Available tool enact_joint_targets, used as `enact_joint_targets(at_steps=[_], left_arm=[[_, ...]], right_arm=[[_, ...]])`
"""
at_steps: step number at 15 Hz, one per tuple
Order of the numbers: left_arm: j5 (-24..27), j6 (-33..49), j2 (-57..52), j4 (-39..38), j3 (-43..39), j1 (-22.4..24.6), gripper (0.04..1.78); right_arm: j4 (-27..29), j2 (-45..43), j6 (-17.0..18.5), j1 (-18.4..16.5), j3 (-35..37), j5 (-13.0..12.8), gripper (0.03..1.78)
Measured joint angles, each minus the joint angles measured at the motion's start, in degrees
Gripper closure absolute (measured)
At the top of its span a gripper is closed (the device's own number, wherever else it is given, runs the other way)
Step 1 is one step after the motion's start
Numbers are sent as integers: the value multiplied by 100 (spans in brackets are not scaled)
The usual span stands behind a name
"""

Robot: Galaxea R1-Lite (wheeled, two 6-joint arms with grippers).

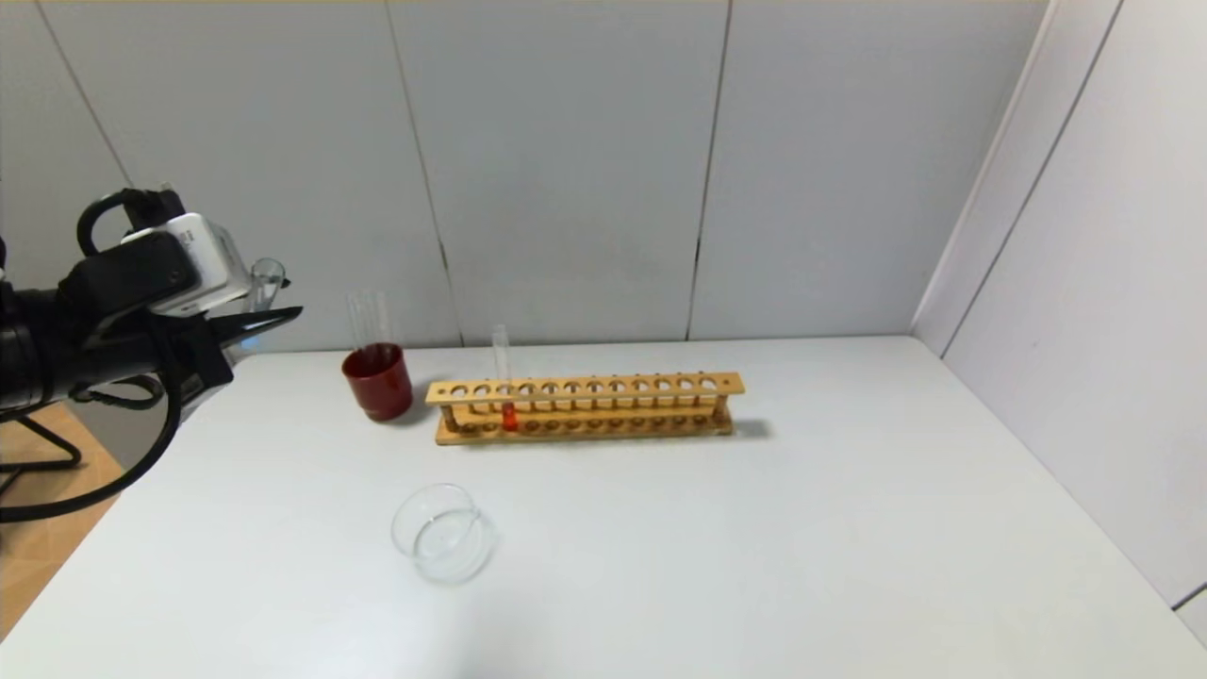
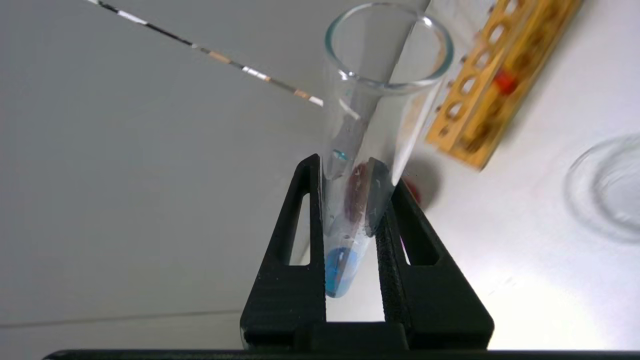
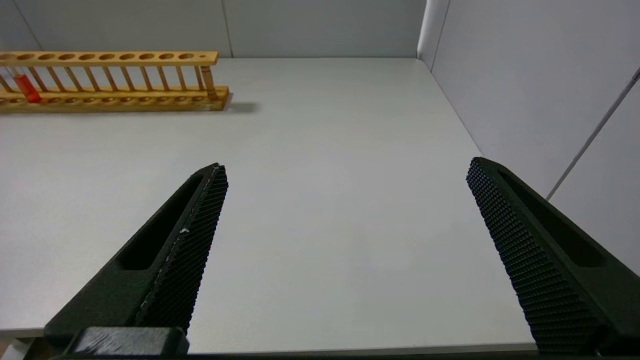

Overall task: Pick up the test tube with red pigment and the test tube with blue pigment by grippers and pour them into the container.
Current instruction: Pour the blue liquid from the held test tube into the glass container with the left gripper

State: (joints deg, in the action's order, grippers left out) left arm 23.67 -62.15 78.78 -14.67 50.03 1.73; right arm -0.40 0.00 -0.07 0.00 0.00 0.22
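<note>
A white counter (image 1: 754, 547) is seen filling the lower part of the head view, backed by pale grey wall panels. A long wooden rack (image 1: 585, 407) is set across the middle of that frame, and the test tube with red pigment (image 1: 504, 382) is held upright in one of its holes near the left end, its orange-red tip low in the rack. At the left edge of the frame the left gripper (image 1: 269, 321) is raised above the counter's far-left corner; in the left wrist view its fingers (image 2: 295, 235) are pinched on the test tube with blue pigment (image 2: 367, 130), whose teal-blue tip is seated between them and whose open mouth is pointed away from the wrist. A dark red cup (image 1: 378, 380) is placed just left of the rack. The container (image 1: 443, 532) is set in the lower centre-left of the head view, well apart from the rack. In the right wrist view the right gripper (image 3: 345, 190) is shown above the bare counter, fingers spread wide and holding nothing.
</note>
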Motion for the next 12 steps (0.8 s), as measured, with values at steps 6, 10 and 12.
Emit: enact_joint_targets(at_steps=[6, 10, 12], left_arm=[[-144, -794, -122, -84, -380, 61, 148], [-122, -819, -271, -444, -808, 46, 148], [-67, -825, -271, -759, -996, 46, 148]], right_arm=[[0, 0, 2, 0, 0, 0, 6], [0, 0, 0, 0, 0, 0, 6], [-1, 0, 0, 0, 0, 0, 6]])
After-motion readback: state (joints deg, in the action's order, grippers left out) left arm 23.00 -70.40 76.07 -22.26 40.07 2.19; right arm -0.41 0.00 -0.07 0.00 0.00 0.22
